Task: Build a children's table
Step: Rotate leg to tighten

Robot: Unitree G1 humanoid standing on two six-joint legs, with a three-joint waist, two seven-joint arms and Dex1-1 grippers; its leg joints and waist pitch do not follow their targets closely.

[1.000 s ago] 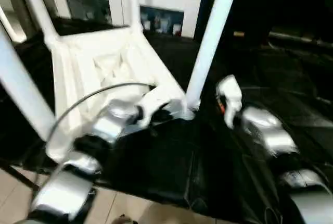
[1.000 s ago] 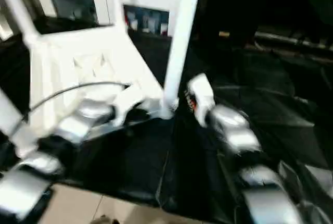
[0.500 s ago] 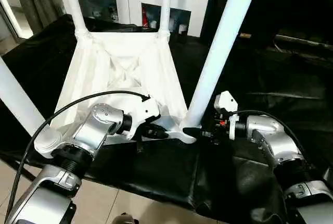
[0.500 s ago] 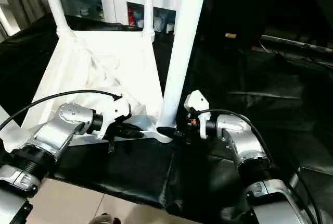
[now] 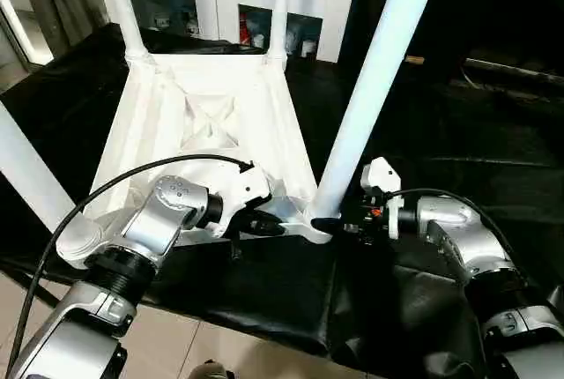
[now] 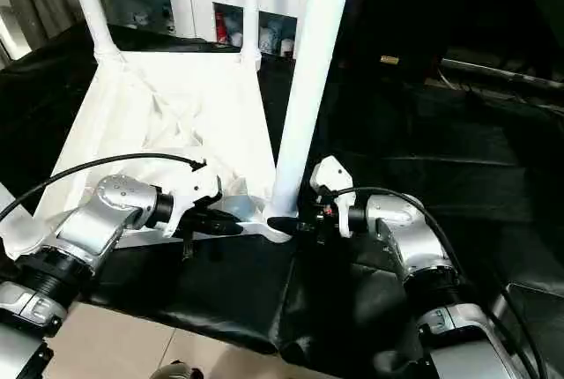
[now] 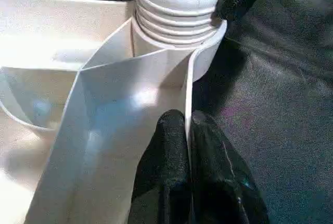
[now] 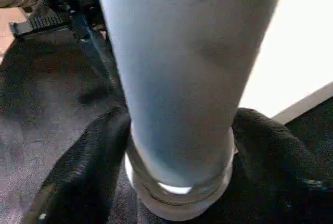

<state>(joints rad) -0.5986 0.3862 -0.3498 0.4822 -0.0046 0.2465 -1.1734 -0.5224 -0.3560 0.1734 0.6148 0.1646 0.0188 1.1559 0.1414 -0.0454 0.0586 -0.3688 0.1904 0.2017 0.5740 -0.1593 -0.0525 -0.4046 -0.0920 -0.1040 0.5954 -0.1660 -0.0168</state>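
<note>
A white table leg (image 8: 182,78) rises through the middle of the right wrist view, its ringed base (image 8: 179,203) seated low in the picture. The right gripper (image 8: 179,182) stands around that base: one black finger (image 8: 86,177) on one side, the other on the opposite side, both close against the leg. Black cloth (image 8: 47,94) lies beneath. Beyond the leg, part of the left gripper (image 8: 57,10) reaches in. A white table top (image 8: 307,52) shows beside the leg.

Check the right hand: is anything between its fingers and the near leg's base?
Nothing visible is. The right hand straddles the near leg just above its corner socket, one black finger on each side, close against the white plastic.
</note>
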